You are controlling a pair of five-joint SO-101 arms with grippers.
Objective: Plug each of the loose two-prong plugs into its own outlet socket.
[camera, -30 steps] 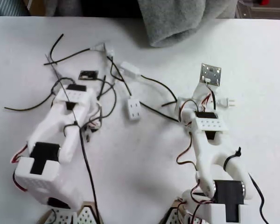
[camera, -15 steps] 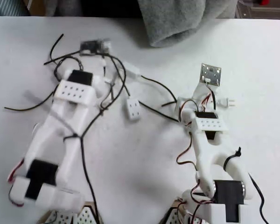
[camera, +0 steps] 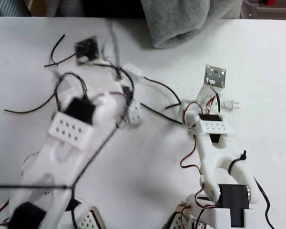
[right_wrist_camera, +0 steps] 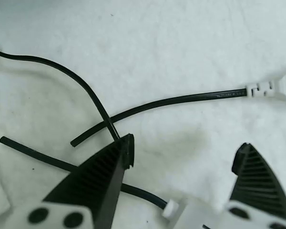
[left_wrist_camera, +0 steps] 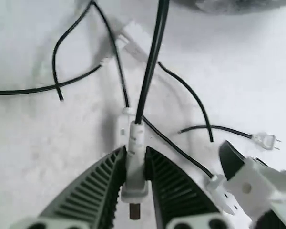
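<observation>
White plug (left_wrist_camera: 135,136) clamped in left gripper (left_wrist_camera: 134,152); right gripper (right_wrist_camera: 187,149) spread wide, nothing held.
Black cord (left_wrist_camera: 150,62) is seen trailing from the held plug, which is kept near the white outlet socket (camera: 135,113). A second two-prong plug (camera: 234,104) is left loose on the counter (camera: 257,57), near a metal plate (camera: 215,76).

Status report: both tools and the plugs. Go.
Left tool shut on white plug. Right tool open, empty, over black cords. Another two-prong plug loose, not plugged in.
</observation>
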